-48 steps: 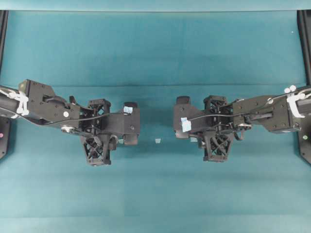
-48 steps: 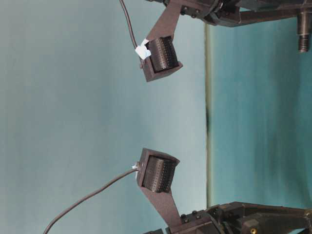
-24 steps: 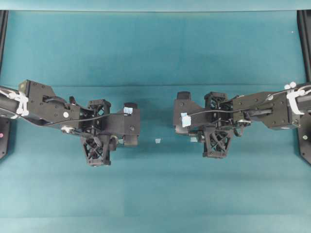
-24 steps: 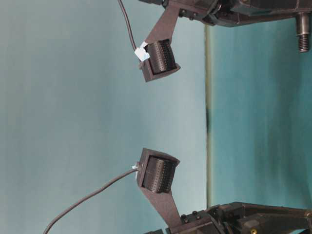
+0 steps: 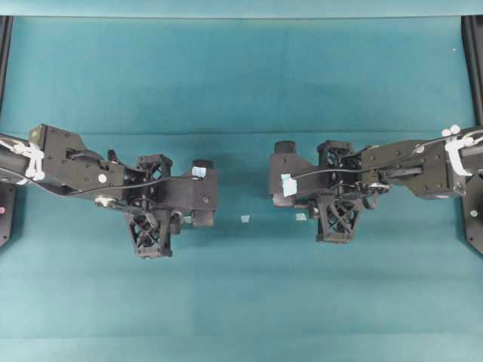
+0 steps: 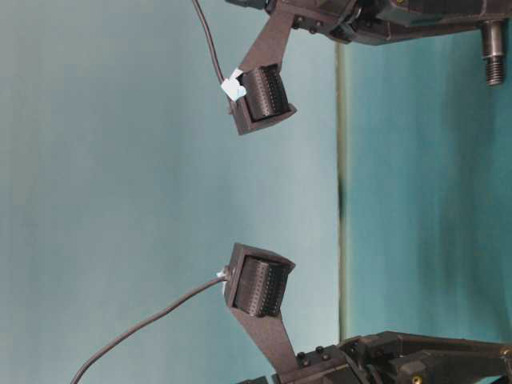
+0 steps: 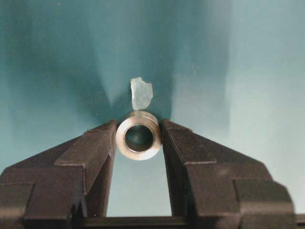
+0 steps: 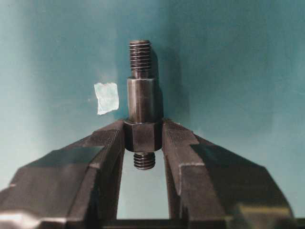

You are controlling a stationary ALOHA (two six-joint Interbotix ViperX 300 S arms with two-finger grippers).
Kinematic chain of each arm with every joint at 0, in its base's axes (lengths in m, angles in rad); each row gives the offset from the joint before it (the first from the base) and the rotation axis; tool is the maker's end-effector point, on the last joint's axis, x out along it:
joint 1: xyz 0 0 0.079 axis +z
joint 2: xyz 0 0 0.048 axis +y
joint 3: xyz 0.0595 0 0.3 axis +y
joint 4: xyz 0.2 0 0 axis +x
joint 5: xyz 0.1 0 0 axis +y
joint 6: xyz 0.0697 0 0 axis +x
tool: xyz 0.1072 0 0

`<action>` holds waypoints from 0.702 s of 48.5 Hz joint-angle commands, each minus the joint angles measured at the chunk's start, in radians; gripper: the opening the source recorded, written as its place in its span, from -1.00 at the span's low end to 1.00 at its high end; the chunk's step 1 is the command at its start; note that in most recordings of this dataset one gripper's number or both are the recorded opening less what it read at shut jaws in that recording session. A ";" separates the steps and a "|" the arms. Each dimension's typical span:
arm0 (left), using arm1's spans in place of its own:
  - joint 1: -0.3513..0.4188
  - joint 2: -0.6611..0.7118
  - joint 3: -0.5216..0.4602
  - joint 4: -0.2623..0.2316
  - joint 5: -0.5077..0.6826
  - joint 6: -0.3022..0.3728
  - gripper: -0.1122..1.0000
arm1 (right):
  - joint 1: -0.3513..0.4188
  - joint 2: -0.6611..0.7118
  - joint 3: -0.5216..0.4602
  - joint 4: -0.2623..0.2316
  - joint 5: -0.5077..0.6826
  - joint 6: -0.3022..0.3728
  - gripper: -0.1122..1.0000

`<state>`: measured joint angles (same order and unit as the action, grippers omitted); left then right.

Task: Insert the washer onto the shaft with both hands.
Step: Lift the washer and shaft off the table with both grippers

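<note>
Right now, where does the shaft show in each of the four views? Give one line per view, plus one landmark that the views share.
Right wrist: shaft at centre, upright in the picture, its collar clamped by the right gripper.
Table-level: top right corner, threaded end pointing down the picture.
Overhead: partly visible, pointing left from the right gripper's fingers.
Left wrist: not in it.
Landmark: the right gripper, seen in all but the left wrist view.

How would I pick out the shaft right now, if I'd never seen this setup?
Start at the right gripper, seen close up in the right wrist view over the teal mat. Clamped between its two black fingers is the shaft, a dark grey stepped rod gripped at its thick collar, with threaded ends. The pale-blue tape square beside it lies flat on the mat.
</note>
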<state>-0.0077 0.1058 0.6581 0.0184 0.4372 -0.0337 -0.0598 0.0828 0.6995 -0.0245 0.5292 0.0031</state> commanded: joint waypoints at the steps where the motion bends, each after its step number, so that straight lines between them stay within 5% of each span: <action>1: -0.002 -0.021 -0.008 0.002 -0.005 0.000 -0.15 | -0.006 -0.006 -0.005 -0.003 0.006 -0.012 -0.79; 34: -0.003 -0.031 -0.018 0.002 -0.005 0.003 -0.15 | 0.009 -0.006 -0.005 0.003 0.000 -0.012 -0.79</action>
<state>-0.0077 0.1012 0.6581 0.0184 0.4372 -0.0337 -0.0552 0.0828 0.6980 -0.0230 0.5292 0.0015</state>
